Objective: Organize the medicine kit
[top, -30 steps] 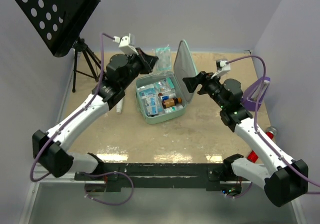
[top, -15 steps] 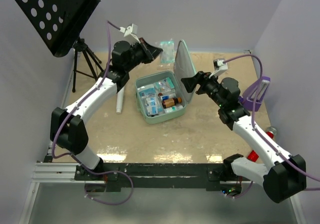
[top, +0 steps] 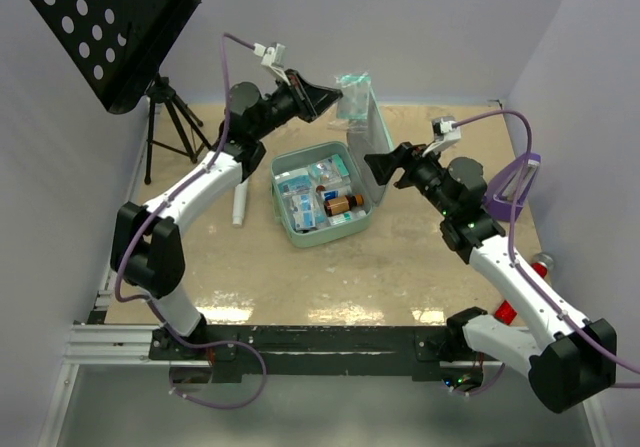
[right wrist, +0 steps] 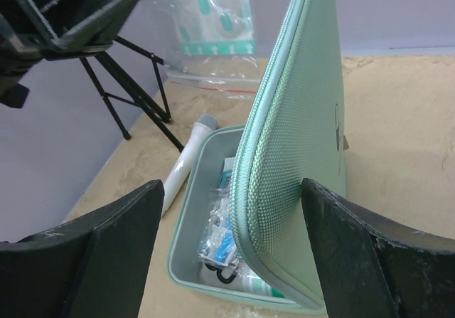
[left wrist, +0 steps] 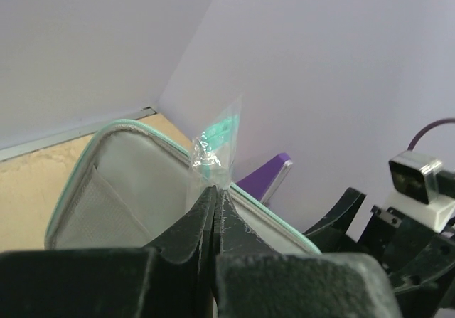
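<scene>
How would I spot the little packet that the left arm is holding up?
Find the mint-green case standing open mid-table. Just by the top of its raised lid, the left pincer pinches a clear plastic packet. It alone hangs in the air, see-through with teal print, unlike the brown bottle lying in the case.

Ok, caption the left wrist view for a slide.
Left fingers pinch a clear packet by the raised kit lid.
</scene>
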Tool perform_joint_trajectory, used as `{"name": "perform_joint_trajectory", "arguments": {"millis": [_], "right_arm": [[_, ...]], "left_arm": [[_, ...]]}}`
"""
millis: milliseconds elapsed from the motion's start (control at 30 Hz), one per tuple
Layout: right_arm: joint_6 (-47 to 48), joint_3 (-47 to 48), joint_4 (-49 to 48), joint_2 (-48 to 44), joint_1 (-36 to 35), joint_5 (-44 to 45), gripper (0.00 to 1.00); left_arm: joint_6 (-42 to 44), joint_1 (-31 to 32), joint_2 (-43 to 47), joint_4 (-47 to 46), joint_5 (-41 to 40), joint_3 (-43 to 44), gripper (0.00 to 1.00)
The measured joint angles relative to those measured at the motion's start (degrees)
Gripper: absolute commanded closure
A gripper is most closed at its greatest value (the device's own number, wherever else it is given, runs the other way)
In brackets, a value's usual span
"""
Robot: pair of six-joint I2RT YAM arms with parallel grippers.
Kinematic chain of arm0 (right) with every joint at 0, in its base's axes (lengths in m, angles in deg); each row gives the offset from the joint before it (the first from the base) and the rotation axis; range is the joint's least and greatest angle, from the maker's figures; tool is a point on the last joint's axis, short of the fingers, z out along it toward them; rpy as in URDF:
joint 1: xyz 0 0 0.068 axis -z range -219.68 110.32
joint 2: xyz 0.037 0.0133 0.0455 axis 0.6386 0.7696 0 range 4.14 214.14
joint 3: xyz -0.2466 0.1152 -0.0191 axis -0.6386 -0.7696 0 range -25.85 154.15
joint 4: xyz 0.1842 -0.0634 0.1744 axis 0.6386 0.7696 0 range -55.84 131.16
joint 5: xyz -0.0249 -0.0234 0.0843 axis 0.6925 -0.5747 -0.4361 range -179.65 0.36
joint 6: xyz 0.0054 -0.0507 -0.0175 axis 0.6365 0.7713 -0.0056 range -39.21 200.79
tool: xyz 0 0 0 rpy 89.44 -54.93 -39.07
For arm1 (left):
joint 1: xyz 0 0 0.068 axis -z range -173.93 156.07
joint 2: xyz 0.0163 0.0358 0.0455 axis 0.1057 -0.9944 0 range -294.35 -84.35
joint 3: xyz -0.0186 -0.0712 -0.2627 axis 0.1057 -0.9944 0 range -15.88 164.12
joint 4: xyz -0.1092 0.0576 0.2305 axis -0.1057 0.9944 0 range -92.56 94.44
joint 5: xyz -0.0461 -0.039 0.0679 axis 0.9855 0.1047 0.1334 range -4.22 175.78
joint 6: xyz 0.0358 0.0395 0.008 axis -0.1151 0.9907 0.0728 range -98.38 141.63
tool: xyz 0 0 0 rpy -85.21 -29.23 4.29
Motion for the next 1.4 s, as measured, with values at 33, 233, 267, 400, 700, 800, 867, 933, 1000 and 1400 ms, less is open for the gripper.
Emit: {"name": "perform_joint_trajectory", "arguments": {"millis": [33,233,267,400,700,800,867,933,1000,1400], "right_arm": [[0.0,0.0,0.0,-0.1,0.0,0.0,0.18],[-0.1,0.0,0.2,-0.2,0.0,-0.2,0.19],[-0.1,0.0,0.2,-0.1,0.0,-0.3,0.19],[-0.4,0.0,0.2,0.0,0.0,-1.5,0.19],[-0.5,0.0,0.7,0.4,0.0,-1.8,0.19],[-0.5,0.0,0.7,0.6,0.0,-2.0,0.2],[-0.5,0.0,0.8,0.9,0.0,-2.2,0.2],[-0.5,0.0,0.8,1.4,0.0,-2.8,0.2],[-0.5,0.0,0.9,1.9,0.0,-3.0,0.2],[-0.5,0.0,1.0,2.5,0.0,-3.2,0.2]], "left_arm": [[0.9,0.0,-0.8,-1.1,1.1,0.0,1.0],[6.3,0.0,-2.1,-8.9,4.6,-2.4,1.0],[7.0,0.0,-2.1,-10.7,5.0,-3.0,1.0],[9.0,0.0,-3.0,-18.1,7.6,-3.7,1.0],[8.2,-1.2,-11.4,-37.9,18.9,-3.7,1.0],[4.1,-2.6,-15.1,-41.5,23.0,-2.2,1.0],[0.2,-3.7,-18.3,-42.9,25.5,0.3,1.0],[-4.0,-4.5,-21.8,-43.7,27.6,3.9,1.0],[-7.5,-5.0,-24.2,-44.2,28.9,6.6,1.0],[-18.1,-5.3,-26.2,-44.7,30.5,11.4,1.0]]}}
